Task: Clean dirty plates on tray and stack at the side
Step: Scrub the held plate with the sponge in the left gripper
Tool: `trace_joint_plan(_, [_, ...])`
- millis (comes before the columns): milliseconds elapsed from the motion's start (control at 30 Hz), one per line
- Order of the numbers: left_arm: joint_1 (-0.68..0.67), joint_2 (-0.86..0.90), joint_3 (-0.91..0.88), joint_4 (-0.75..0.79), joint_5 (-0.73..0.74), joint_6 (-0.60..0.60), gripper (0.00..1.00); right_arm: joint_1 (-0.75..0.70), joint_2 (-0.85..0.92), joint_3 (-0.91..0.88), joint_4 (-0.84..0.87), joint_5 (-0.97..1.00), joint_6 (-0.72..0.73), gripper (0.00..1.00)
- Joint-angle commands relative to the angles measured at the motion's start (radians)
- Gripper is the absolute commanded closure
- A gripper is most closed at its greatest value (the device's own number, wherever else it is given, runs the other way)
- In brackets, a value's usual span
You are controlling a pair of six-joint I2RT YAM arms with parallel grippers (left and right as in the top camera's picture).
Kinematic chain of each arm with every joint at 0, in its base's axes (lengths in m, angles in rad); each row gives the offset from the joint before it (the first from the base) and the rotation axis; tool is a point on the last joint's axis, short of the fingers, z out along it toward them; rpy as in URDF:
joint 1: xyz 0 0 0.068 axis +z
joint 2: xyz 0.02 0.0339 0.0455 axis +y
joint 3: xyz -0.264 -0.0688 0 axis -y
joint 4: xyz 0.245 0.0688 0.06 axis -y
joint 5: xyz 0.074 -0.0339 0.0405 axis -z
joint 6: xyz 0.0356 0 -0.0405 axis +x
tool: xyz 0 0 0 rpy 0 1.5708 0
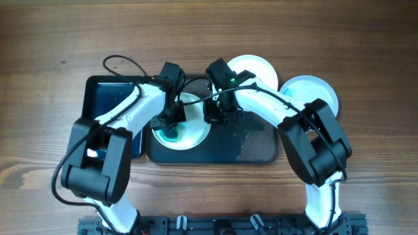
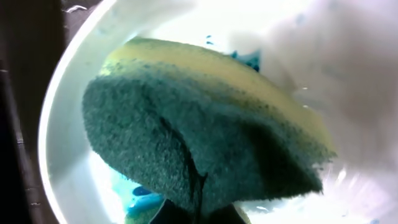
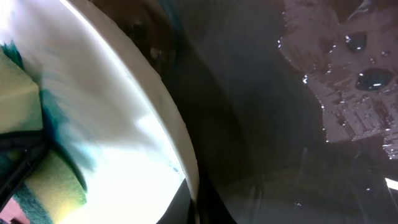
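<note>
tray plate (image 1: pixel 196 132) x1 | side plates x2 (image 1: pixel 253 68) (image 1: pixel 313 91) | sponge (image 2: pixel 199 143) x1 in L gripper (image 1: pixel 171 126)

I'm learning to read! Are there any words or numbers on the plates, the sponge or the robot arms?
No word, label, number or sign can be read in any view.
The sponge, the plate under it and the black tray look plain.
The side plates show no print.
The robot arms appear too small to tell if they carry any marking.
</note>
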Motion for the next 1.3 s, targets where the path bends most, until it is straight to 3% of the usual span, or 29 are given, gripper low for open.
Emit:
trace_joint_plan(0, [0.003,0.023,0.018,-0.009,-0.191,-0.019,0.96,-0.002,0.040,-0.011,0.003,-0.001,-0.003,0.96])
trace_joint_plan(67, [0.000,0.022,0.018,0.003,-0.100,-0.018,0.96,-0.002,0.040,-0.011,0.003,-0.001,-0.003,0.96])
trace_joint_plan(167, [-0.002,0.022,0.018,0.074,0.279,0.089,0.96,-0.002,0.040,-0.011,0.003,0.000,-0.004,0.96])
trace_joint_plan(233, [-0.002,0.022,0.018,0.105,0.385,0.120,0.96,-0.002,0.040,-0.011,0.002,0.000,-0.007,0.96])
trace_joint_plan(300, [0.000,0.022,0.018,0.097,0.271,0.087,0.96,-0.002,0.040,-0.011,0.002,0.000,-0.007,0.96])
trace_joint_plan(467, [0.004,0.022,0.018,-0.014,-0.346,-0.192,0.96,-0.002,0.040,-0.011,0.002,0.000,-0.007,0.96])
trace_joint_plan(567, [0.003,0.022,0.018,-0.064,-0.444,-0.248,0.96,-0.002,0.040,-0.011,0.003,0.000,-0.007,0.96])
trace_joint_plan(633, [0.003,0.022,0.018,-0.063,-0.352,-0.248,0.96,-0.002,0.040,-0.011,0.004,-0.001,-0.007,0.96])
trace_joint_plan(700, [0.003,0.022,0.017,-0.052,-0.168,-0.240,0.96,-0.002,0.040,-0.011,0.003,-0.001,-0.007,0.96])
trace_joint_plan(833, [-0.004,0.022,0.013,0.083,0.337,0.070,0.96,-0.002,0.040,-0.011,0.002,-0.001,-0.013,0.96])
trace_joint_plan(867, [-0.006,0.022,0.013,0.115,0.399,0.131,0.96,-0.002,0.040,-0.011,0.002,-0.004,-0.020,0.96])
trace_joint_plan(933, [-0.005,0.022,0.013,0.157,0.328,0.130,0.96,-0.002,0.040,-0.011,-0.003,-0.019,-0.030,0.96])
trace_joint_plan(1133, [0.002,0.022,0.013,0.138,-0.269,-0.213,0.96,-0.002,0.040,-0.011,-0.002,-0.017,-0.029,0.96])
trace_joint_plan(1200, [0.002,0.022,0.013,0.074,-0.309,-0.269,0.96,-0.002,0.040,-0.011,-0.002,-0.015,-0.029,0.96])
trace_joint_plan(1267, [0.001,0.022,0.013,-0.011,-0.203,-0.267,0.96,-0.002,0.040,-0.011,0.000,-0.015,-0.029,0.96])
